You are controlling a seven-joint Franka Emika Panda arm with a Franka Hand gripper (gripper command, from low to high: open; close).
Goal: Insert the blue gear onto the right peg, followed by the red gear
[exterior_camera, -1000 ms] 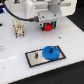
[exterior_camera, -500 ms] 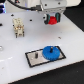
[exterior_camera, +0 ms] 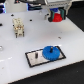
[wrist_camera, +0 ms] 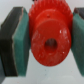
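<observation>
The gripper [wrist_camera: 46, 42] clamped the one red gear [wrist_camera: 49, 35], its bore facing the wrist camera. One blue gear [exterior_camera: 51, 52] lay flat on the plate [exterior_camera: 35, 59].

The blue gear [exterior_camera: 51, 52] is bright blue, sitting on a pale plate [exterior_camera: 37, 59] with a black border. The red gear [wrist_camera: 50, 35] is bright red all over, with a darker hole in its hub. The pads [wrist_camera: 22, 42] on either side of it are teal green, backed by dark grey. The table [exterior_camera: 20, 50] is white, and a small stand [exterior_camera: 18, 27] on it is tan
</observation>
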